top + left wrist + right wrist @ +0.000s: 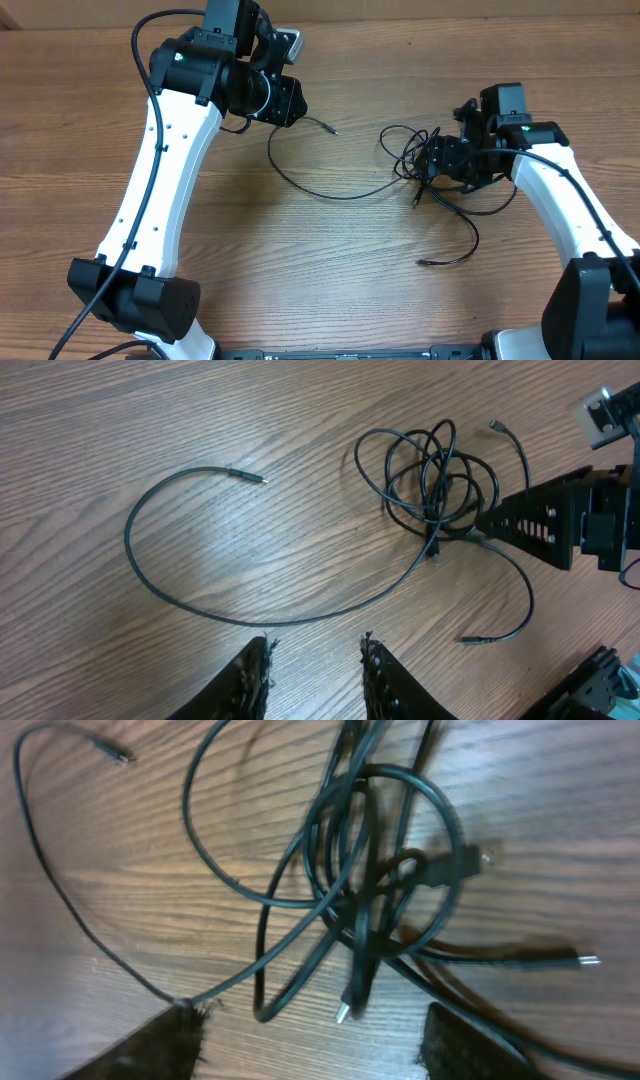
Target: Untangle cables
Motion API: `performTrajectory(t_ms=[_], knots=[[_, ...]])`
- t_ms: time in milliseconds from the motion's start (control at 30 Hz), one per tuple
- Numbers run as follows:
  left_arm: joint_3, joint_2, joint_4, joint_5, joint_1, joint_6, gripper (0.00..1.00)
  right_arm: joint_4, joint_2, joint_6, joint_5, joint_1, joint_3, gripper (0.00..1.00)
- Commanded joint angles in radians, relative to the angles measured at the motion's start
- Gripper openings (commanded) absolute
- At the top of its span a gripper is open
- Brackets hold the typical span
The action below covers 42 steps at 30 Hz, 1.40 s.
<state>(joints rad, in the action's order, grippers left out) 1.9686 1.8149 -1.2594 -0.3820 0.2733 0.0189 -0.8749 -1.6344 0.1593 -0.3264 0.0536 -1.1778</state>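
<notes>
**Cables, both arms in view.** I see the cables (425, 160) as thin black cords with small metal-tipped plugs. Most are wound into a loose knot (432, 480) of overlapping loops, right of centre on the table (330, 290). One long strand (128, 540) sweeps left in an open arc, its plug lying free. A shorter tail (440, 262) curls toward the near side. Bare wood surrounds the knot, away from the table's visible edges. The right end effector (315, 1015) is released, its fingers (165, 1040) spread wide astride the knot's lower strands, hovering above them without touching. The left end effector (316, 645) is released and empty. It sits just outside the arc, well apart from the knot.
</notes>
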Motion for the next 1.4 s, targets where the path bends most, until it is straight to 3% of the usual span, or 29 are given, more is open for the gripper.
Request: performTrajectory(t_ms=[0,233,433,600,733,833,900,1000,1033,1367], knots=[[0.003,-0.020,-0.007,0.008,-0.004,-0.004,0.31,0.015,-0.018,-0.004,0.000,0.009,0.005,0.64],[0.003,-0.020,-0.016,0.008,-0.004,-0.004,0.31,0.038,-0.028,-0.004,0.083,0.009,0.029,0.61],[0.003,-0.020,-0.023,0.007,-0.004,-0.004,0.31,0.074,-0.075,0.000,0.078,0.008,0.032,0.37],[0.003,-0.020,-0.025,0.008,-0.004,-0.004,0.30,0.094,-0.129,0.004,0.078,0.008,0.032,0.04],[0.003,-0.020,-0.025,0.007,-0.004,-0.004,0.32,0.115,-0.137,0.003,0.078,0.008,0.026,0.04],[0.003,-0.020,-0.025,-0.014,-0.003,-0.004,0.38,0.087,-0.119,0.003,0.078,0.008,-0.018,0.04],[0.003,-0.020,-0.024,-0.041,-0.003,-0.005,0.48,0.043,-0.099,0.003,0.079,0.008,-0.074,0.04],[0.003,-0.020,-0.024,-0.083,-0.002,-0.030,0.80,-0.044,-0.067,0.003,0.079,0.008,-0.180,0.04],[0.003,-0.020,-0.024,-0.103,0.001,-0.051,1.00,-0.090,-0.052,0.003,0.080,0.008,-0.235,0.04],[0.003,-0.019,-0.017,-0.176,0.050,-0.163,1.00,-0.425,0.023,0.004,0.094,0.009,-0.658,0.04]])
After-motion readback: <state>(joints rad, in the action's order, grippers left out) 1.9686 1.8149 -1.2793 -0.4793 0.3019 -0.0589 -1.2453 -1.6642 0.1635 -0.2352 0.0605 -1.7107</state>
